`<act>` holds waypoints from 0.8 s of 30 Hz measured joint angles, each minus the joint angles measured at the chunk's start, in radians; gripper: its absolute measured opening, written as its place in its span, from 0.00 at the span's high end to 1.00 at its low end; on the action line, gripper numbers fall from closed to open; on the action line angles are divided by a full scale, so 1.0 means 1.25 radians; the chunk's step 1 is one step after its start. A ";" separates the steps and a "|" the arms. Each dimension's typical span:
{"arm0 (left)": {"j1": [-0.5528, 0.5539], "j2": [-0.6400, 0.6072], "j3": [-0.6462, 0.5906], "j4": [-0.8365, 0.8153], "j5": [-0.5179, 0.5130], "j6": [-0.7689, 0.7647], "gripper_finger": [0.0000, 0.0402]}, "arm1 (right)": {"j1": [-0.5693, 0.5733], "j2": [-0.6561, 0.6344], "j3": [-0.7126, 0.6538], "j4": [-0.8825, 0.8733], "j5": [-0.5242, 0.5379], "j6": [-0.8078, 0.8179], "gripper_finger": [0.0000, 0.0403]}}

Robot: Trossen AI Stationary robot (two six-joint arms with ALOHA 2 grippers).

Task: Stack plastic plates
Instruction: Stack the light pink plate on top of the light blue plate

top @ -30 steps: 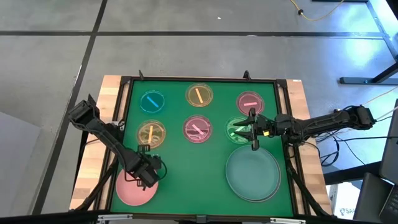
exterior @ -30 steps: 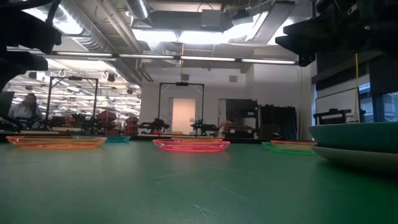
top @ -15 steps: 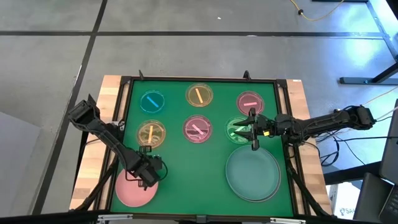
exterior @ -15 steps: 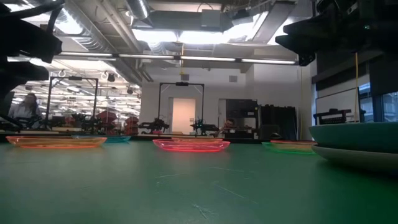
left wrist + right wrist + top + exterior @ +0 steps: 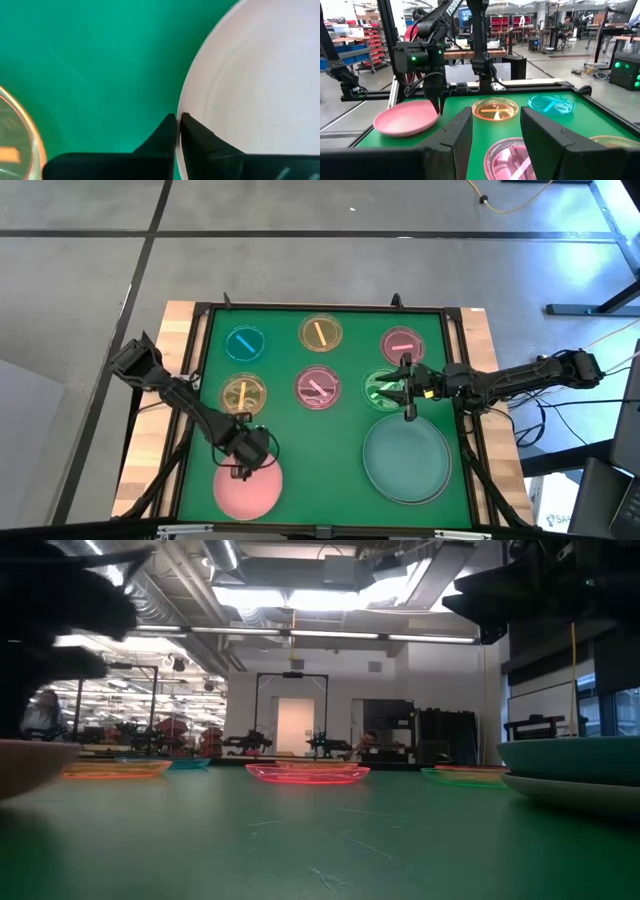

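The left gripper [image 5: 243,463] is pinched on the rim of the large pink plate [image 5: 247,488], which sits near the front edge of the green mat [image 5: 300,440], toward the front-left corner. In the left wrist view the two dark fingers [image 5: 192,131] press together on the plate's edge [image 5: 250,85], one inside the rim and one outside. From the right wrist view the pink plate [image 5: 405,117] looks tilted, its gripped edge raised off the mat under the left gripper [image 5: 439,106]. The right gripper [image 5: 405,392] hovers over the right half of the mat, above the small green plate [image 5: 383,388], with its fingers [image 5: 451,137] partly open and holding nothing. Just in front of it, near the front-right corner, the large teal plate [image 5: 406,459] rests on a grey-white plate [image 5: 575,794], whose rim shows under it in the low view. The other small plates lie apart on the mat: a blue one [image 5: 244,343], a yellow one [image 5: 320,333] and a pink one [image 5: 401,344] along the back edge, with a second yellow one [image 5: 242,394] and a second pink one [image 5: 318,386] in the row in front of them. Each small plate carries a bar mark at its centre.
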 joint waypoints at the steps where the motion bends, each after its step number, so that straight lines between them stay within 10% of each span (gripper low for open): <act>1: 0.011 0.001 0.004 0.005 -0.015 0.010 0.97 | 0.000 0.000 0.000 0.005 0.000 -0.006 0.60; 24: 0.249 0.122 0.024 0.514 -0.152 0.238 0.95 | 0.000 0.022 0.000 0.002 -0.075 -0.035 0.60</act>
